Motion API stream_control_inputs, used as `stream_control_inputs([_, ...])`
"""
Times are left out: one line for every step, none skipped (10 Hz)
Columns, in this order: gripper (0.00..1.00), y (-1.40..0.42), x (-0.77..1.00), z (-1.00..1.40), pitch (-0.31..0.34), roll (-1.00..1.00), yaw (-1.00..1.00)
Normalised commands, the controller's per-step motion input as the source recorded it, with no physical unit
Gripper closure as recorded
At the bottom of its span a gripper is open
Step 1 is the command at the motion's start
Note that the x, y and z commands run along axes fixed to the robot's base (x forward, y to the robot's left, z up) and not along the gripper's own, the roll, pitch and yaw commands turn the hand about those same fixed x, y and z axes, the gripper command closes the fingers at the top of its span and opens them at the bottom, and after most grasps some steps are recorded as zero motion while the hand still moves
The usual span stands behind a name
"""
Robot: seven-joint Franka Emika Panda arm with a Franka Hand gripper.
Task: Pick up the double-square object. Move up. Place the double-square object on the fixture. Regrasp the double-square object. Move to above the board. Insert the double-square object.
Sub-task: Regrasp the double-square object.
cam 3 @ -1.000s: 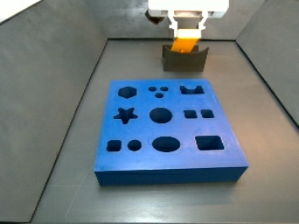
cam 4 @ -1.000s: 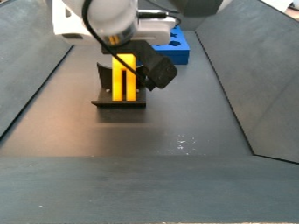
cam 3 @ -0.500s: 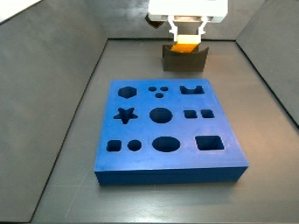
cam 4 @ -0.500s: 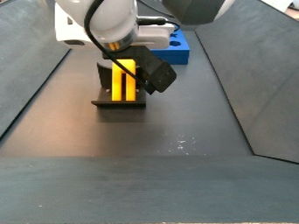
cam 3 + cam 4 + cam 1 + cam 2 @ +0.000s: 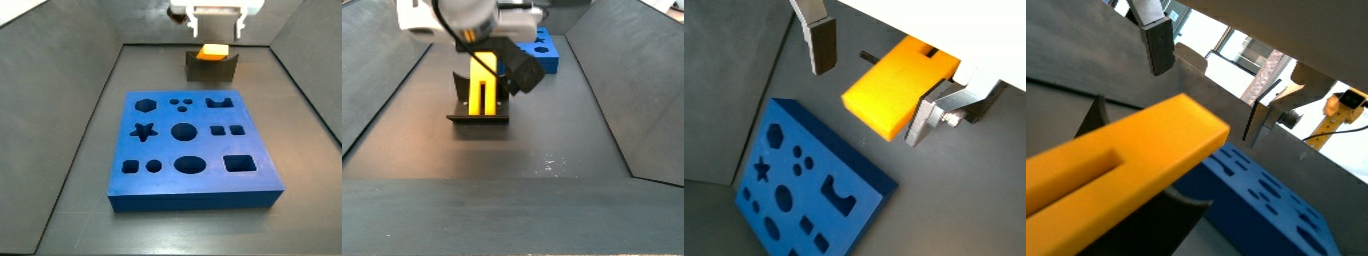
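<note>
Pincer (image 5: 214, 33): raised at the far end of the surface, pointing down at a slant. Fingers (image 5: 816, 42) spread apart, dark pads facing inward across a clear gap, gripping nothing in both wrist views. Arm: largely out of view; its pose apparently slanted above the pincer.

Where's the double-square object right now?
The double-square object leans at a slant in the fixture, beyond the board's far edge; the open gripper is above it.

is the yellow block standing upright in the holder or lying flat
Neither: the yellow block leans at a slant in the dark holder; the gripper is above it, jaws open.
</note>
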Motion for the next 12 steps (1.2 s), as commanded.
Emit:
stream_control_inputs([0.00, 0.01, -0.02, 1.00, 0.049, 0.01, -0.01])
stream_control_inputs([0.00, 0.01, -0.03, 0.99, 0.053, 0.03, -0.01])
stream_control_inputs([0.00, 0.01, -0.03, 0.84, 0.053, 0.04, -0.02])
stream_control_inputs([0.00, 0.01, -0.03, 0.64, 0.054, 0.05, -0.02])
stream_control_inputs([0.00, 0.01, -0.03, 0.55, 0.056, 0.05, -0.03])
stream_control_inputs([0.00, 0.01, -0.03, 0.35, 0.054, 0.05, -0.03])
stream_control_inputs([0.00, -0.80, 0.15, 0.84, 0.057, 1.00, 0.02])
stream_control_inputs([0.00, -0.78, 0.15, 0.69, 0.057, 1.00, 0.02])
stream_control_inputs([0.00, -0.68, 0.10, 0.56, 0.054, 1.00, 0.02])
stream_control_inputs([0.00, -0.47, 0.02, 0.34, 0.050, 1.00, 0.02])
stream_control_inputs([0.00, -0.31, -0.01, 0.15, 0.046, 1.00, 0.02])
stream_control_inputs([0.00, -0.15, -0.02, 0.05, 0.043, 1.00, 0.02])
